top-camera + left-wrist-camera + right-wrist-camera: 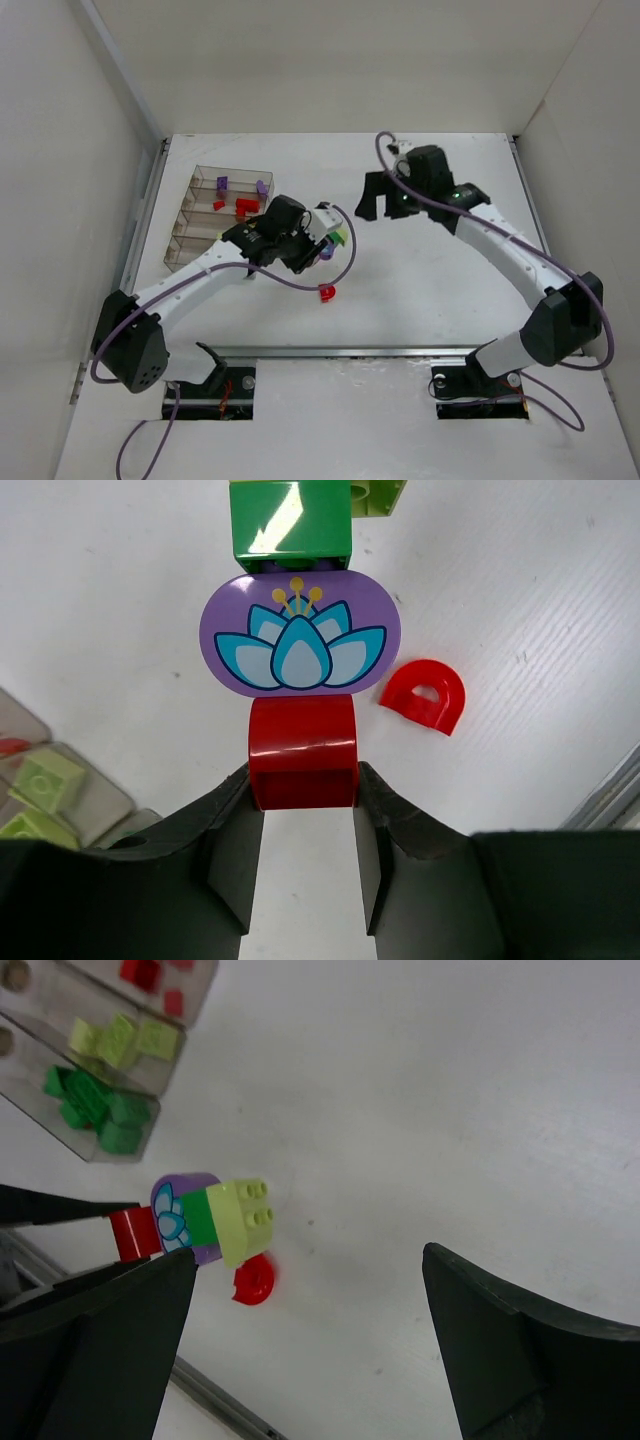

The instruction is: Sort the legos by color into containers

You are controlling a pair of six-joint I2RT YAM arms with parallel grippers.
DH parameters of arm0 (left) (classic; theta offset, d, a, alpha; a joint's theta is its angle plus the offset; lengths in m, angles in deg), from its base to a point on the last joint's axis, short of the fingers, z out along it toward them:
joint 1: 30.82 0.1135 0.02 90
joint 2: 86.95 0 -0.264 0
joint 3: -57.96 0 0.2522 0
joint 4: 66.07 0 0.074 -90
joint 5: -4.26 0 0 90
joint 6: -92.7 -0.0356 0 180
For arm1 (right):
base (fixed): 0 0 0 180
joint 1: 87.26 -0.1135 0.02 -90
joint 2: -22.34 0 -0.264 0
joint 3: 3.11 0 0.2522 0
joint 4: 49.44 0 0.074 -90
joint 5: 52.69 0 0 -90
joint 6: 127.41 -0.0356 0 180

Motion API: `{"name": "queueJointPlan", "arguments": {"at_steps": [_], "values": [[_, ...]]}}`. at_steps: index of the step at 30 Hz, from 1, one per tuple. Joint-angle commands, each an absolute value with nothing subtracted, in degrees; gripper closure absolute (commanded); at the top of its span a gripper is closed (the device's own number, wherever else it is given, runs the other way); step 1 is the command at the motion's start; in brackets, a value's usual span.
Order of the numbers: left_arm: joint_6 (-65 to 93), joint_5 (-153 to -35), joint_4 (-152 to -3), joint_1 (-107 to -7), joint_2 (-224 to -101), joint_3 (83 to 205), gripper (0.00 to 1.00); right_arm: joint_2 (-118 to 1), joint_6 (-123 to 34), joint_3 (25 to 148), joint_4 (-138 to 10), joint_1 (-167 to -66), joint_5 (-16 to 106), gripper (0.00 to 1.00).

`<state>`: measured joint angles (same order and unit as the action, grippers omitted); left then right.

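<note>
Top view: the box point(203, 222) sits at the upper left of the desk point(430, 280). Its far row holds purple bricks point(222, 183) and the next row holds red ones point(245, 207). The nearer rows are partly hidden by the left arm. The left tool point(318, 245), at mid-frame just right of the box, holds a small stack point(334, 241) of legos. A red arch point(326, 292) lies alone on the desk below it. The right tool point(383, 205) hangs right of centre, well apart from the stack, with its fingers spread.

Left wrist view: the left tool's fingers point(235, 840) are narrow and clamp a red brick point(302, 750) from both sides. Joined above it are a purple oval point(300, 632) with a blue flower print, a green brick point(290, 520) and a lime brick point(375, 494) at the top edge. The red arch lies just right of the stack, not touching it. Lime bricks point(42, 780) show in the box at the lower left.

Right wrist view: the right tool point(310, 1260) is wide and holds nothing. The stack is at mid-left, with the red arch just below it. At the upper left, the rows of the box hold red, lime and dark green bricks point(95, 1105).
</note>
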<state>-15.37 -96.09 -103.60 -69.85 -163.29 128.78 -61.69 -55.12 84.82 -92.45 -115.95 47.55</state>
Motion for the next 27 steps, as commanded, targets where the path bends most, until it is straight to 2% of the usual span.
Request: {"name": "queueJointPlan", "arguments": {"at_steps": [1,5,9,14,27], "values": [[-16.9,-94.62,-104.01,-70.11,-160.52,133.23,1.0,-58.18,-51.12,94.03,-92.38,-109.51,57.69,0.0],[-18.04,-93.92,-102.87,-70.11,-157.27,135.7,1.0,-57.64,-57.15,97.13,-91.5,-105.81,62.27,0.0],[-15.78,-91.64,-93.13,-70.11,-156.47,137.81,1.0,-55.37,-63.05,99.07,-87.3,-105.1,65.88,0.0],[-11.03,-90.14,-87.04,-70.11,-161.03,145.19,1.0,-49.47,-72.81,89.15,-73.49,-105.1,63.87,0.0],[-6.36,-97.51,-87.04,-71.16,-162.19,148.98,1.0,-56.93,-75.9,91.06,-71.72,-109.85,65.88,0.0]]}}
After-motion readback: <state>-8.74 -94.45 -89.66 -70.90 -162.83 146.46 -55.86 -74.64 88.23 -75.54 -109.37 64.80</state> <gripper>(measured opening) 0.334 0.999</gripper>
